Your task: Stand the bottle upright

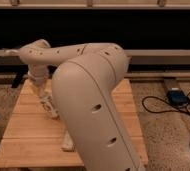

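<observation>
While my pincer (47, 103), left of centre over the table (28, 127), is shut with no bottle in it, righting does not seem underway; next I should open it, then lower.

The robot's pale arm (95, 100) fills the middle of the view, its elbow bent high and its forearm reaching down toward the picture's left. The pincer (49, 107) is held well above the left part of the wooden surface (28, 135), fingers drawn together. A flat pale block (68, 143) lies on the surface, partly hidden behind the arm. A small dark box (177, 96) rests on the speckled floor (163, 145).
</observation>
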